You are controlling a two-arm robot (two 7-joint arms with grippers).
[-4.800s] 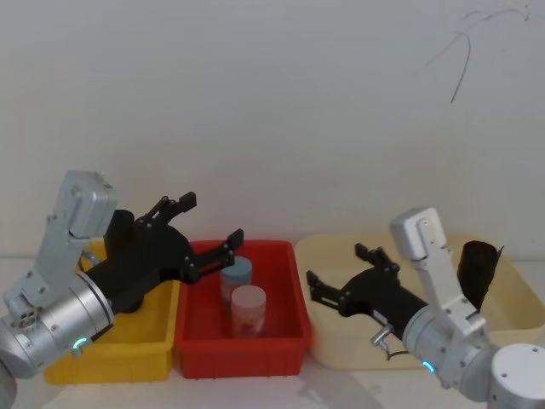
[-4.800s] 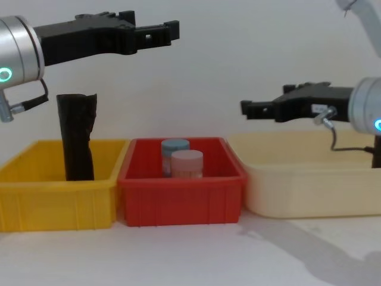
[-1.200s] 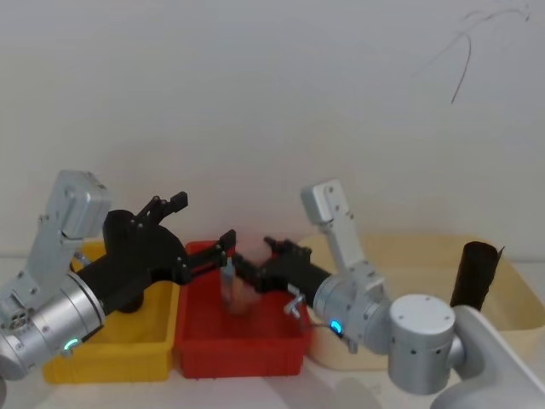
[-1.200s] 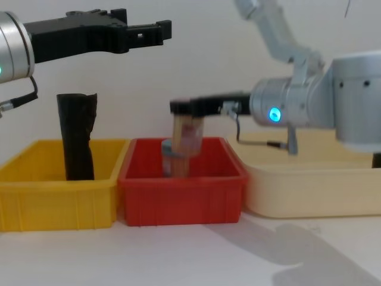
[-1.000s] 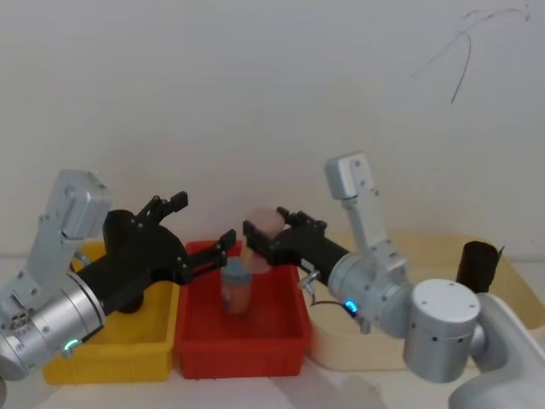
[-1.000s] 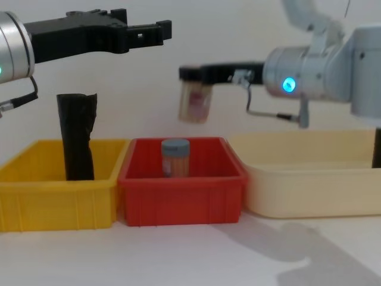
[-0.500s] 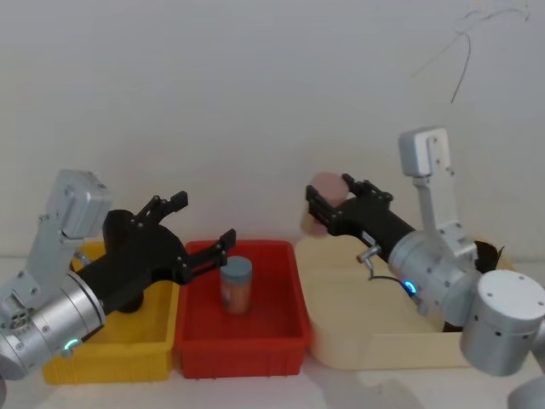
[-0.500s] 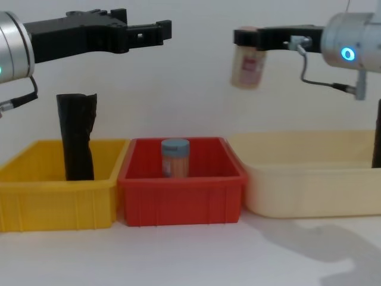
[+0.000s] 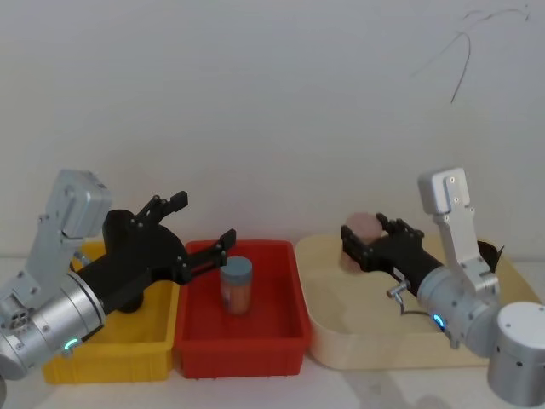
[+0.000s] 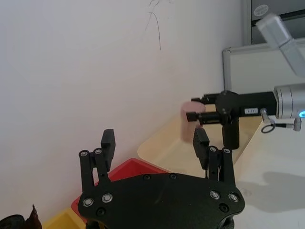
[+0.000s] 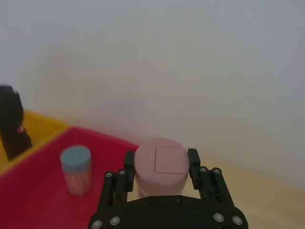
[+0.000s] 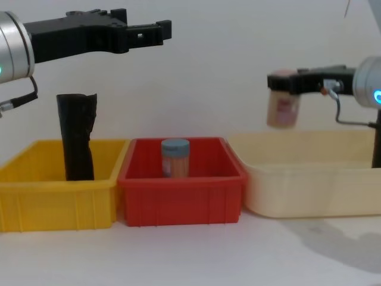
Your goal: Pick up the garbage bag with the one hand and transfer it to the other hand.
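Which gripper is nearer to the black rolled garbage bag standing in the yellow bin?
Left. The left gripper hangs above the garbage bag in the yellow bin; the right gripper is far off over the cream tray.

A pink-lidded jar [image 11: 160, 168] sits clamped between the two black fingers [image 11: 193, 162] of the right pincer [image 11: 160, 164]. Beyond the jar, a blue-lidded jar [image 11: 76, 170] stands upright in a red bin [image 11: 43, 162], with a yellow bin [image 11: 40, 125] just beside the red one.
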